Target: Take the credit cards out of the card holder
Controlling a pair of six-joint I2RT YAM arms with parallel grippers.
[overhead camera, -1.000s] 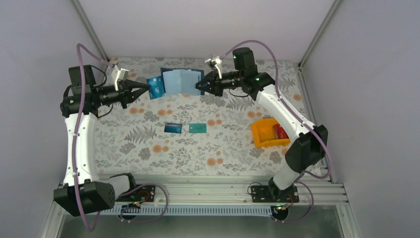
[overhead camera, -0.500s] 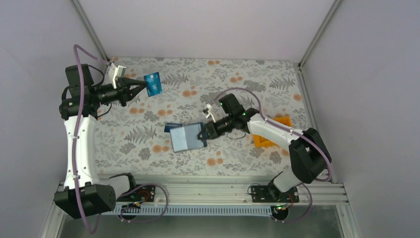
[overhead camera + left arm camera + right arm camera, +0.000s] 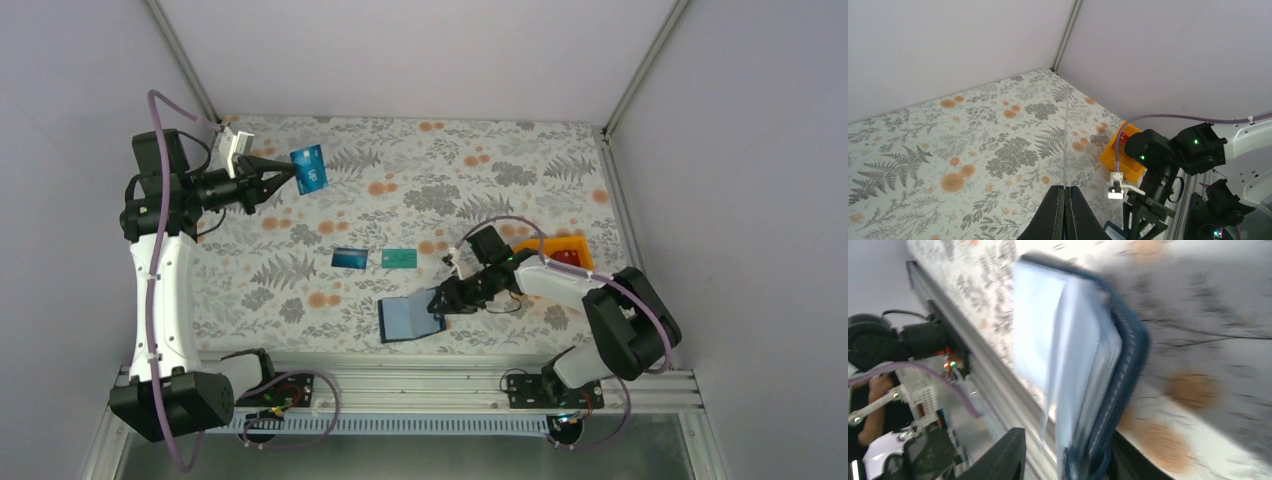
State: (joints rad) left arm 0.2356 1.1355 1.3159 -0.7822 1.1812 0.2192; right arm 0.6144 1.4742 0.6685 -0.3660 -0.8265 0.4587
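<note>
My left gripper (image 3: 289, 172) clamps a blue credit card (image 3: 309, 168) over the tabletop's (image 3: 420, 160) far-left corner; right gripper (image 3: 438, 302) straddles the card holder (image 3: 403, 318), grip unclear.

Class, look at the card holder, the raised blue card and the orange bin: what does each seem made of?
Card holder: probably faux leather or fabric, matte navy, with an apparently stitched edge. Blue card: likely printed plastic, thin and straight seen edge-on. Orange bin: seemingly moulded plastic, with a smooth uniform colour.
</note>
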